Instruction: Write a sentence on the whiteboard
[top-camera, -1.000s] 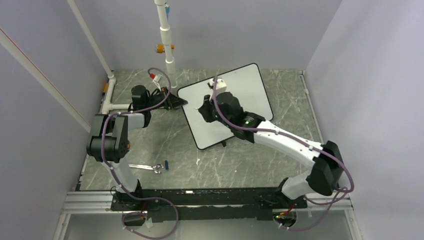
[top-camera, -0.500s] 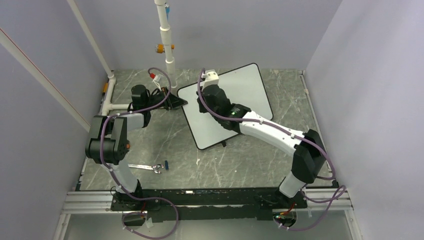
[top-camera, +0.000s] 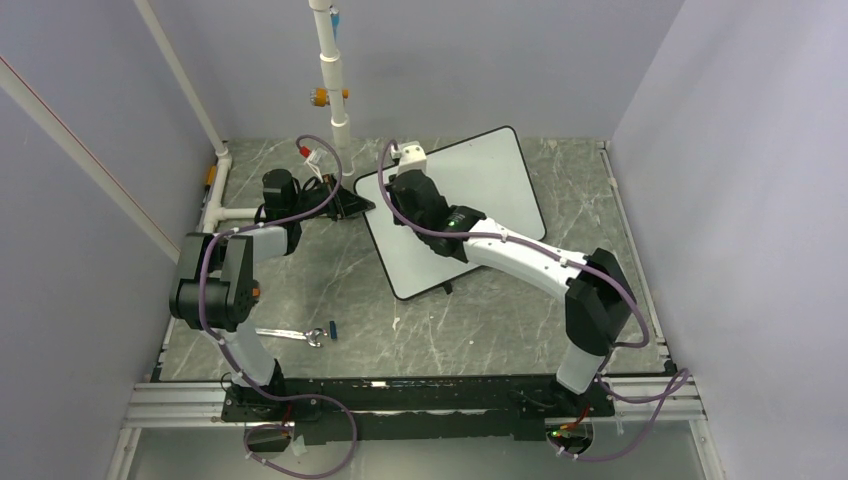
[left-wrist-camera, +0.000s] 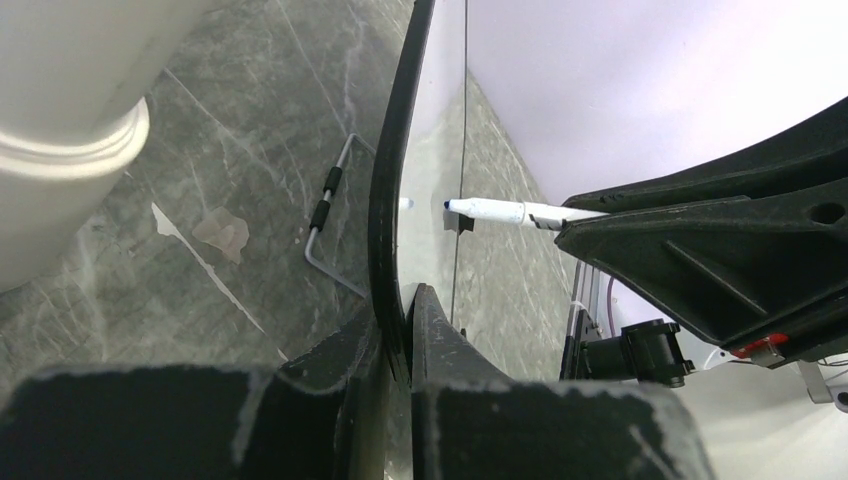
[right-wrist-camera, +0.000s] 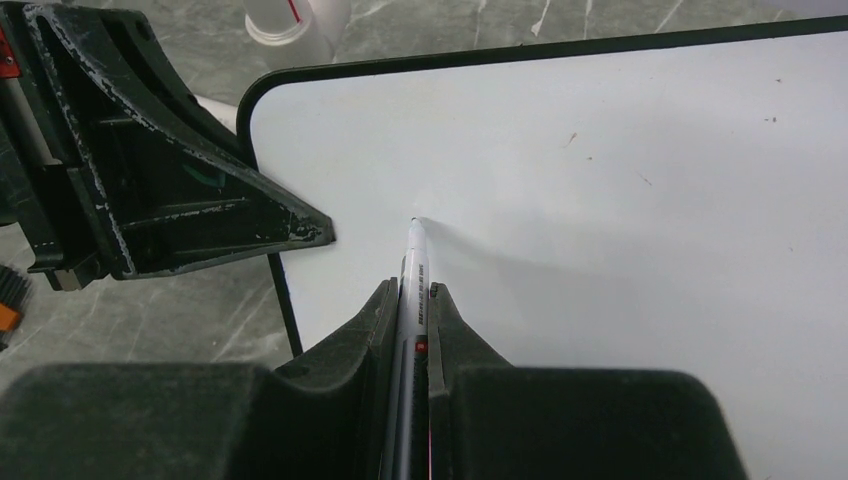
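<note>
Two robot arms are seen at work over a grey marbled desk. Near the desk's left near corner, a metal tool (top-camera: 288, 333) is laid flat, with a small blue piece (top-camera: 333, 328) just beside it. Further back on the left, the left gripper (left-wrist-camera: 400, 300) is stretched toward the far edge, and its fingers are clamped shut on the thin black frame at the left corner of the whiteboard (top-camera: 490, 175). The board is placed at the middle of the desk near the far edge, turned at an angle, with its white face shown upward. A white upright pipe (top-camera: 335, 90) is fixed at the far edge just behind that left corner. Over the board's left part, the right gripper (right-wrist-camera: 412, 292) is held with its fingers closed around a white marker (right-wrist-camera: 413, 262), which is pointed at the white surface close to the clamped corner. Whether the tip is pressed onto the board or held just above it cannot be told. Small print is carried on the marker's barrel, but it is too small to be read.
</note>
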